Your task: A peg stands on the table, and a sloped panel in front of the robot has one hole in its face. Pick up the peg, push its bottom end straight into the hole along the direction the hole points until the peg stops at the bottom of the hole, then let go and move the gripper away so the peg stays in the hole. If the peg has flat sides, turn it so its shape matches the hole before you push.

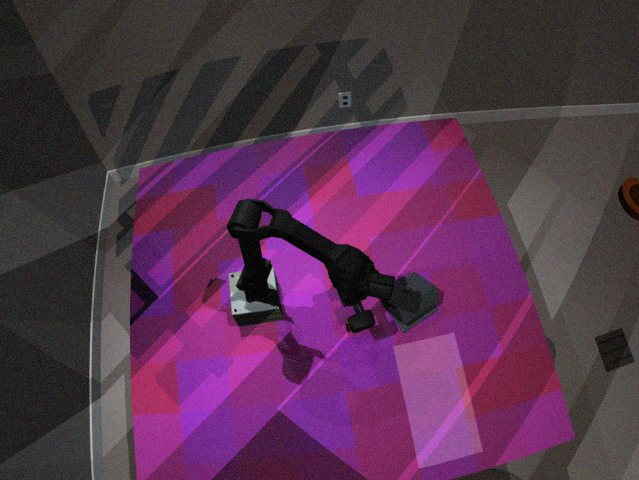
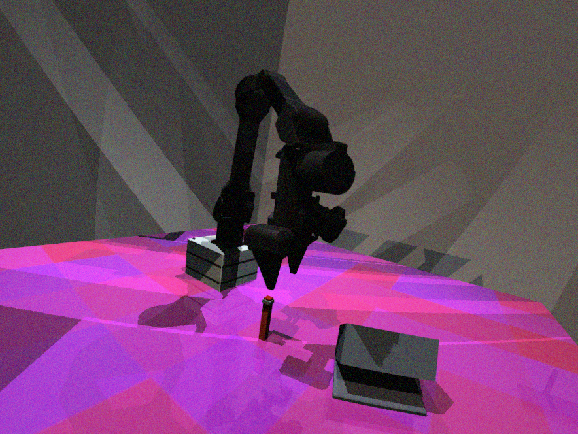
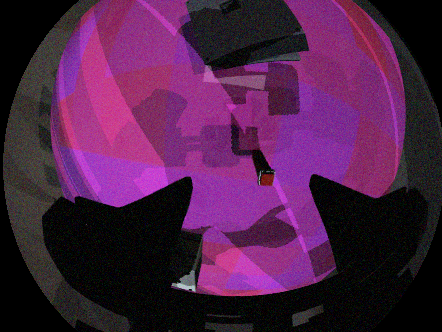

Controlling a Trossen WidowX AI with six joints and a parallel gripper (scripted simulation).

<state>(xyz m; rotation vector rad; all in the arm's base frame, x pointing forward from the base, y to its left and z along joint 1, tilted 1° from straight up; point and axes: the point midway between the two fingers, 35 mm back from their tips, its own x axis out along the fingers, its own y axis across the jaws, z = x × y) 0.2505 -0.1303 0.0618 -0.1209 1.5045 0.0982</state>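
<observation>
The red square-sided peg (image 2: 265, 321) (image 3: 267, 178) stands upright on the table, with a pale band just below its red top. In the top view it is almost wholly hidden by the gripper. My gripper (image 1: 360, 321) (image 2: 282, 280) (image 3: 254, 182) is open and empty, pointing down, with its fingertips above the peg's top. In the wrist view the peg top shows between the fingertips, right of the middle. The grey sloped panel (image 1: 419, 296) (image 2: 392, 350) (image 3: 255, 30) stands beyond the peg. Its dark square hole (image 3: 231, 6) shows at the wrist view's top edge; the exterior view does not show the hole.
The arm's white base block (image 1: 255, 304) (image 2: 203, 263) stands on the patterned table on the far side of the peg from the panel. A pale rectangle (image 1: 439, 403) lies on the table near the panel. Dark arm shadows cross the table around the peg.
</observation>
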